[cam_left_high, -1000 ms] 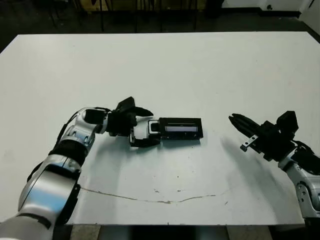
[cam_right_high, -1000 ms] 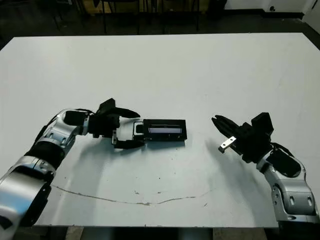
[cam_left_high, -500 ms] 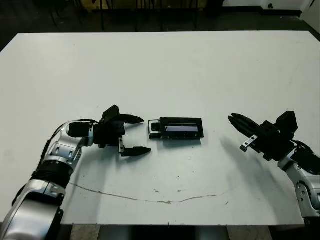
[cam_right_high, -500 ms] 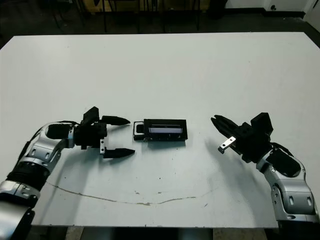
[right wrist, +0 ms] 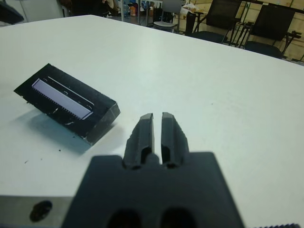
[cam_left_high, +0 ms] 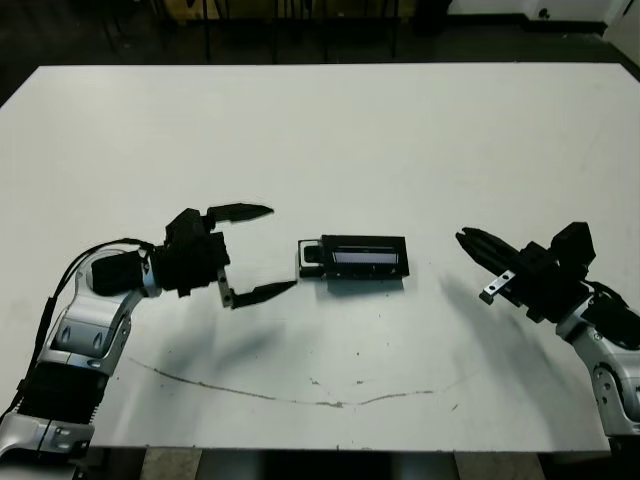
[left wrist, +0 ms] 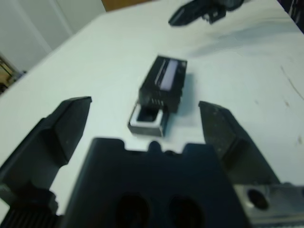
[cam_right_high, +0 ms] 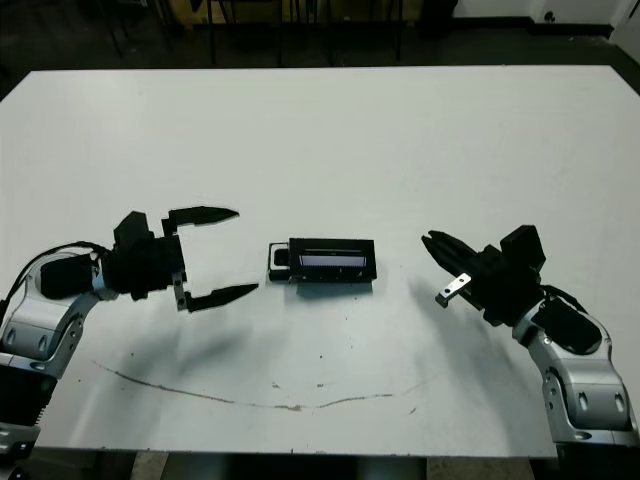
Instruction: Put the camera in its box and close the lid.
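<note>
white table (cam_left_high: pixel 330 130): left gripper (cam_left_high: pixel 259 250) splayed wide (empty), near lid (cam_left_high: pixel 365 257).

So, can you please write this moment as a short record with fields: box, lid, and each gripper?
box: on the white table, white-lined left end showing
lid: on the box, shifted right, not fully closed
camera: cannot see it
left gripper: open, empty, left of the box
right gripper: shut, empty, right of the box

Looks like an office or meeting room: big white table (cam_left_high: pixel 330 120), black office chairs (right wrist: pixel 270 23) behind it.
</note>
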